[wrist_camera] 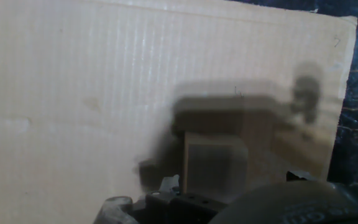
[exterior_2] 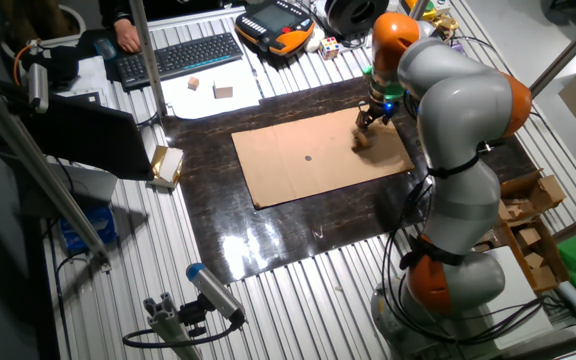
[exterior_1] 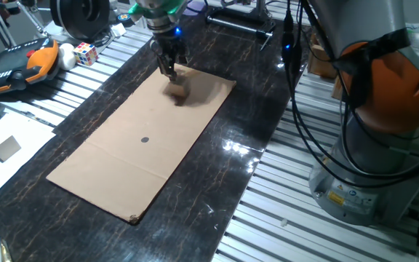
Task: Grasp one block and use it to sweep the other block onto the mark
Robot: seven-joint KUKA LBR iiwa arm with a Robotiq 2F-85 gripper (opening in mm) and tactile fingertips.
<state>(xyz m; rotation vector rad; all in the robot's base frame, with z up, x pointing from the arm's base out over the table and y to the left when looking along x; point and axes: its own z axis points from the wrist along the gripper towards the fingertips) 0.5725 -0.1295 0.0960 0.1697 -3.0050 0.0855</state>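
My gripper [exterior_1: 169,71] hangs low over the far end of the brown cardboard sheet [exterior_1: 108,164]. In the hand view a tan wooden cube [wrist_camera: 215,165] sits on the sheet below the open fingers, not held. A blurred tan block, the same cube [exterior_1: 178,93], lies on the sheet just in front of the gripper, with its shadow around it; it also shows in the other fixed view [exterior_2: 361,140]. The mark [exterior_1: 145,140] is a small dark dot near the sheet's middle, well away from the block, and shows in the other fixed view too [exterior_2: 308,157].
A multicoloured puzzle cube [exterior_1: 86,52] and an orange-black pendant [exterior_1: 17,65] lie off the sheet at the far left. White paper with a small block [exterior_1: 6,148] is at the left edge. The robot's base [exterior_1: 369,145] and cables stand at the right.
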